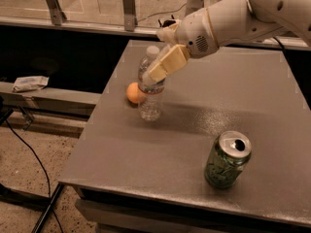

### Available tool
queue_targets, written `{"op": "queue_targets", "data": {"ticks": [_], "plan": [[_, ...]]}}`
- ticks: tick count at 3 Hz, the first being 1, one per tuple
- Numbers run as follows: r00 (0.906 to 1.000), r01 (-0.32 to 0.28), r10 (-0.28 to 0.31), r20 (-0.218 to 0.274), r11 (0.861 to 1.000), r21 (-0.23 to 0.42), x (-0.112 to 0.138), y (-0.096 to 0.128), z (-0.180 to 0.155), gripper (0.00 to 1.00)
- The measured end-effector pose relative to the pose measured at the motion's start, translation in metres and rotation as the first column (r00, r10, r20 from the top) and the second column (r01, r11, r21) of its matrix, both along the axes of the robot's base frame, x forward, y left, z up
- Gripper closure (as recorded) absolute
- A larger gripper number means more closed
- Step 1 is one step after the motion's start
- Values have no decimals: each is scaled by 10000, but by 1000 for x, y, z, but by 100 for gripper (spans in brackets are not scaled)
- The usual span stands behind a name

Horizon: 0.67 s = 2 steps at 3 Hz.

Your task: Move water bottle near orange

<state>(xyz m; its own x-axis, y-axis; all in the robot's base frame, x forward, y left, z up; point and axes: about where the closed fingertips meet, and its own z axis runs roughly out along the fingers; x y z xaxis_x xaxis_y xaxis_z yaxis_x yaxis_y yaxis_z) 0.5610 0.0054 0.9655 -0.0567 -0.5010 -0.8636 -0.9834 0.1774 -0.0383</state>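
The water bottle (pixel 150 98), clear with a white cap, stands upright on the grey table (pixel 204 106) near its left edge. The orange (pixel 133 93) lies just left of the bottle and partly behind it, touching or nearly touching it. My gripper (pixel 159 71), cream-coloured on a white arm coming in from the upper right, sits at the bottle's upper half and covers its shoulder and part of the label.
A green soda can (pixel 227 160) stands upright near the table's front right. The table's left edge (pixel 92 115) runs close to the bottle and orange. A cable (pixel 29 154) and a shelf with a white packet (pixel 29 83) are on the left below.
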Motion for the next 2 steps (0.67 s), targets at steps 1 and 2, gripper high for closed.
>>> {"op": "queue_targets", "data": {"ticks": [1,2], "plan": [[9990,-95,72,450,9986,523,8,-25,34,0],[9986,-83,55,526,9985,546,9,-24,38,0]]}}
